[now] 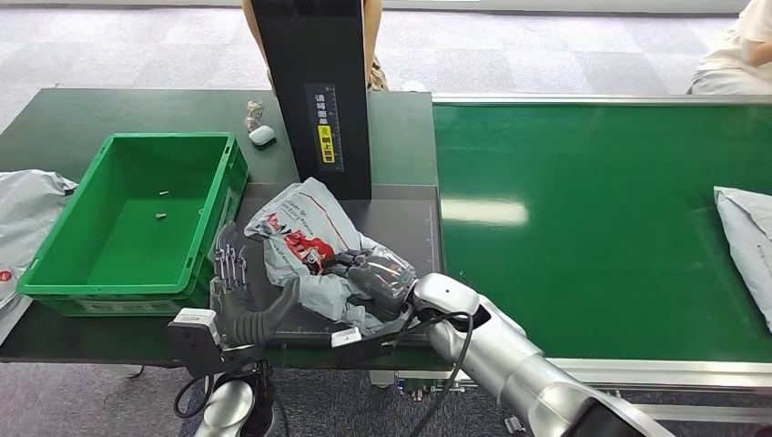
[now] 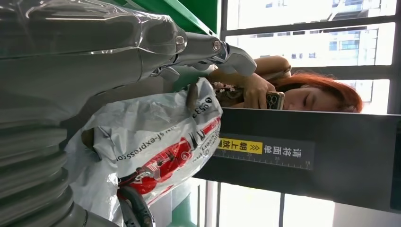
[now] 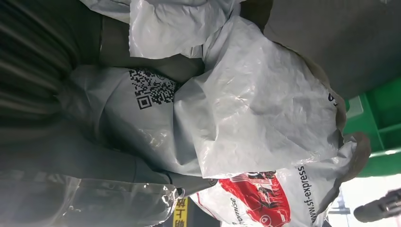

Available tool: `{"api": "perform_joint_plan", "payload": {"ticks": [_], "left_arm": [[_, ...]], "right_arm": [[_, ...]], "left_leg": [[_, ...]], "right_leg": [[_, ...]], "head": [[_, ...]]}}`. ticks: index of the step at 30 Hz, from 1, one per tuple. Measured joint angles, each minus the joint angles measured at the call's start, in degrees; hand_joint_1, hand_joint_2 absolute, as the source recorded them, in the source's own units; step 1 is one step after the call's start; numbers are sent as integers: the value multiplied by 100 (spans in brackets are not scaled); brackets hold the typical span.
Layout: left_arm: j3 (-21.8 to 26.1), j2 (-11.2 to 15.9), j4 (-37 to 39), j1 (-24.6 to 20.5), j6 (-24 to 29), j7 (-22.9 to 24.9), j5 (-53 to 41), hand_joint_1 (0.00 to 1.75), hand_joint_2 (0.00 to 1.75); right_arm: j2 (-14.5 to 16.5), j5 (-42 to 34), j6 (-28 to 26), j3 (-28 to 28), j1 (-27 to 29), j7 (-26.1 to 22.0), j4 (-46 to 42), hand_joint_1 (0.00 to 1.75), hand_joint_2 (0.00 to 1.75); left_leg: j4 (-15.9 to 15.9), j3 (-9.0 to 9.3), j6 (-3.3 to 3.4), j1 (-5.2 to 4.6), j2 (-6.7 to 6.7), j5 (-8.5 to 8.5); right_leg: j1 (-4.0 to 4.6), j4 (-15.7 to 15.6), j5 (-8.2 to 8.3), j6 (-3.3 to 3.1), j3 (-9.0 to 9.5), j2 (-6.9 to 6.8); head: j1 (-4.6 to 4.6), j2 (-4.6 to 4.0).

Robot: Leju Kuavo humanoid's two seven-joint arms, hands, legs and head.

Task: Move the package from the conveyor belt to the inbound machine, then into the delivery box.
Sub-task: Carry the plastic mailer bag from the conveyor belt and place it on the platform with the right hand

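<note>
Centre frame, the right robot hand (image 1: 378,273) grips the package (image 1: 305,238), which slants toward upper left; the open left robot hand (image 1: 232,273) and box (image 1: 55,241) lie left.

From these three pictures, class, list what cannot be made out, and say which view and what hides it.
1. Two small bits in the green box, head view: too small to identify.
2. Whether the package rests on the scanner plate: in the head view the package itself hides its underside.
3. Second package on the belt: cut off by the edge.
4. Left hand beside the package: contact unclear.
</note>
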Motion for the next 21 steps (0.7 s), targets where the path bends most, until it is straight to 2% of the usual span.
{"api": "perform_joint_plan", "payload": {"ticks": [6,10,12,13,16,17,21], "left_arm": [[28,0,0,2,1,0,3,0,175],[53,-3,-5,15,10,-2,-7,0,175],[82,-6,-36,42,40,-7,-25,0,175],[101,-7,-64,61,63,-11,-33,0,175],[144,-8,-169,128,114,-27,-39,0,175],[153,-7,-207,153,119,-32,-39,0,175],[169,-2,-316,206,117,-39,-32,0,175]], "right_arm": [[61,16,47,113,-94,36,218,175,175],[176,241,745,317,-278,510,607,175,175],[261,297,930,456,-403,641,883,175,175],[301,320,906,517,-458,659,1001,147,175],[384,429,493,674,-553,726,1252,17,175],[394,486,223,714,-561,760,1299,0,175],[389,640,-1246,799,-551,815,1403,0,175]], "left_leg": [[0,-1,0,0,0,0],[0,0,-1,0,3,1],[0,2,-1,1,5,1],[0,3,-2,1,7,1],[0,4,-3,2,7,3],[0,3,-5,2,6,4],[0,2,-6,2,7,6]], "right_leg": [[0,0,0,0,0,0],[1,0,1,-1,-1,1],[1,1,1,-1,-2,2],[1,1,1,-1,-2,3],[1,1,1,-2,-3,3],[1,1,1,-2,-4,2],[0,0,3,-2,-14,2]], "head": [[0,0],[-1,0],[-1,0],[-1,0],[-1,0],[-1,0],[-1,0]]}}
